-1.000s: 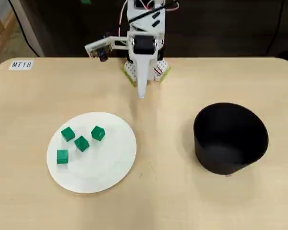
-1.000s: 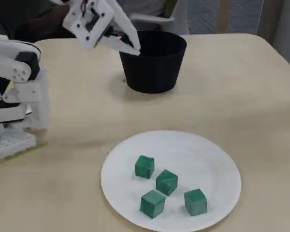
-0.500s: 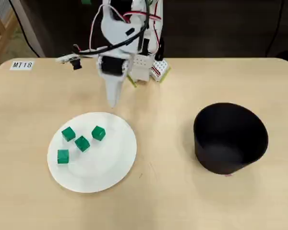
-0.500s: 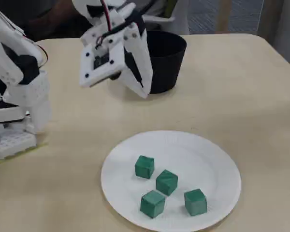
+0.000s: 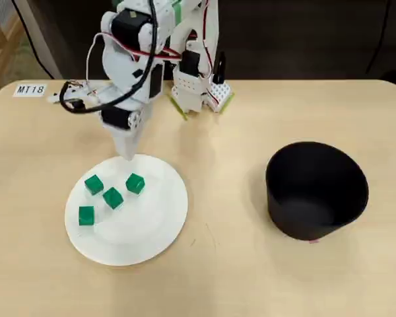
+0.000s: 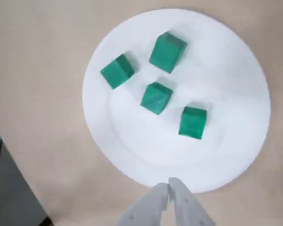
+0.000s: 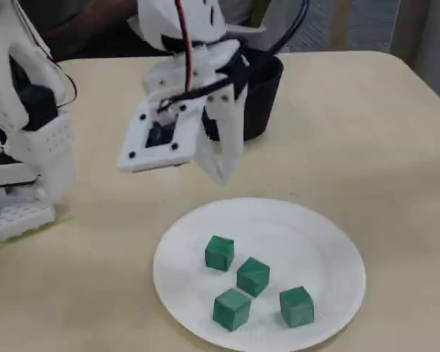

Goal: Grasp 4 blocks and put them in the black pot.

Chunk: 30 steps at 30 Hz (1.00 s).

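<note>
Several small green blocks [image 5: 112, 197] lie loosely grouped on a white paper plate [image 5: 145, 231] at the table's left in the overhead view. The wrist view shows the same blocks [image 6: 156, 98] on the plate [image 6: 226, 84], and so does the fixed view, with blocks [image 7: 253, 276] on the plate [image 7: 308, 235]. My gripper [image 5: 127, 155] hangs shut and empty over the plate's far rim, a little above it, pointing down [image 7: 221, 176]; its fingertips meet [image 6: 170, 186]. The black pot [image 5: 303, 224] stands empty at the right, partly behind the arm in the fixed view [image 7: 264, 103].
The arm's white base [image 5: 198, 92] sits at the table's far edge, seen at the left in the fixed view [image 7: 22, 183]. A label reading MT18 [image 5: 30, 89] lies at the far left corner. Bare tabletop separates the plate from the pot.
The arm has swung from above its base toward the plate and come lower, so the shut gripper now hangs over the plate's rim. Blocks, plate and pot have not moved.
</note>
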### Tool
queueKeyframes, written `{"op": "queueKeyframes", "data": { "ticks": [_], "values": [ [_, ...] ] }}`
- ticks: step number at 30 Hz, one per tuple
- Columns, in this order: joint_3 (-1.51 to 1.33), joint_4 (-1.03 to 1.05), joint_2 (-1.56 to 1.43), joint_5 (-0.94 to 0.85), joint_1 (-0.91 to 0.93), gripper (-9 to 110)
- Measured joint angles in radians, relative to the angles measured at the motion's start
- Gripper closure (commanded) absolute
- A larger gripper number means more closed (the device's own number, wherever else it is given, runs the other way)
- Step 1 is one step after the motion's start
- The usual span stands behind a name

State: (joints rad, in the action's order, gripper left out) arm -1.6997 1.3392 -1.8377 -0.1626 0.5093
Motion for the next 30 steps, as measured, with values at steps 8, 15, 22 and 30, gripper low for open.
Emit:
{"op": "queueKeyframes", "data": {
  "ticks": [8, 15, 22, 30],
  "values": [
    [0.002, 0.048, 0.089, 0.017, 0.054, 104],
    [0.002, 0.038, 0.147, 0.048, 0.071, 97],
    [0.002, -0.014, 0.192, 0.037, 0.074, 86],
    [0.002, -0.075, 0.279, 0.037, 0.075, 82]
  ]
}}
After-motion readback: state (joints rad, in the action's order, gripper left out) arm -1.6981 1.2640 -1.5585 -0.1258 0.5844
